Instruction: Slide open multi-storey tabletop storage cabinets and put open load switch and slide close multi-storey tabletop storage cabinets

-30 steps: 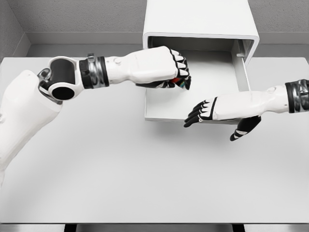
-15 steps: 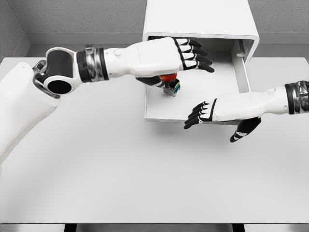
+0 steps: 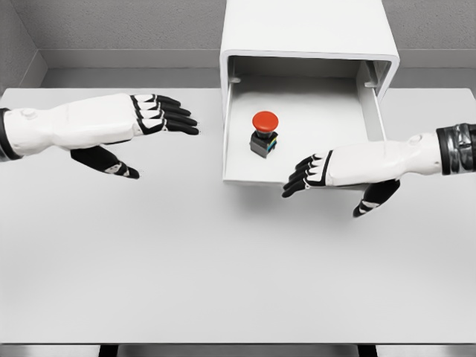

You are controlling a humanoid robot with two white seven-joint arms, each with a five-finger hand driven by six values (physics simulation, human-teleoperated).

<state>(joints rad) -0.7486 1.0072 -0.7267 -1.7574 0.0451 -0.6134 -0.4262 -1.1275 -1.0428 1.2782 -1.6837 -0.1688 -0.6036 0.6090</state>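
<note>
Switch: the load switch (image 3: pixel 264 134) with the red button on top stands upright in the left part of the open drawer (image 3: pixel 238 177), touching no hand.
Cabinet: the white cabinet (image 3: pixel 305 30) sits at the back of the table (image 3: pixel 223 260), and its drawer is pulled out toward the robot.
Left hand: the left hand (image 3: pixel 130 123) is out over the table, well to the left of the drawer, fingers straight and holding nothing.
Right hand: the right hand (image 3: pixel 327 172) is at the drawer's front edge, fingers loosely out, holding nothing. It looks placed to push.
Next job: I think the drawer has to be slid shut.
</note>
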